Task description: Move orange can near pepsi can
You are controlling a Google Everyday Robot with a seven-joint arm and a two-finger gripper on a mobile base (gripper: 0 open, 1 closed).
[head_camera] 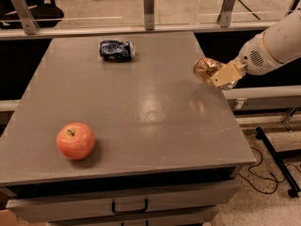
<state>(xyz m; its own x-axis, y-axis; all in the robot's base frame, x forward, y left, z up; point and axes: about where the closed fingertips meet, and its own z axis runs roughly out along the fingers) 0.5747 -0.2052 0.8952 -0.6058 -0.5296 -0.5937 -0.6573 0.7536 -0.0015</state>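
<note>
The orange can (206, 69) is golden-orange with brownish print. It is held tilted in the air above the table's right edge. My gripper (221, 76) is shut on it, reaching in from the right on a white arm. The pepsi can (116, 49) is dark blue and dented. It lies on its side at the far middle of the grey table (141, 112), well to the left of the orange can.
A red apple (75, 141) sits near the table's front left. A glass rail with metal posts (148, 1) runs behind the table. Drawers (129, 205) are under the front edge. A black stand base (277, 166) and cables lie on the floor at right.
</note>
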